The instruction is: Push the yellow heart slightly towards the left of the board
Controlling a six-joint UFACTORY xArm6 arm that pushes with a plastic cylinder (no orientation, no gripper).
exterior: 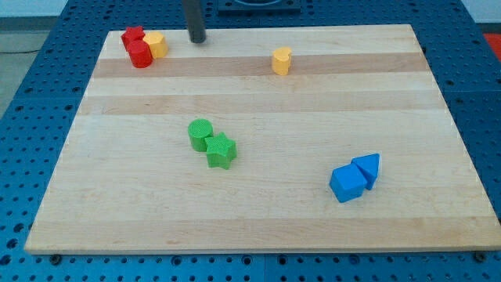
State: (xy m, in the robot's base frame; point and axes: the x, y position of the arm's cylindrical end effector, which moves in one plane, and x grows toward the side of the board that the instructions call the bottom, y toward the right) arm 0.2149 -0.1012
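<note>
A yellow block that looks like the heart stands alone near the view's top, right of centre. A second yellow block, a hexagonal prism, sits at the top left, touching two red blocks. My tip rests on the board at its top edge. It is just right of the second yellow block and well to the left of the heart, touching neither.
A green cylinder and a green star touch each other left of the board's centre. A blue cube and a blue triangular block sit together at the lower right. The wooden board lies on a blue perforated table.
</note>
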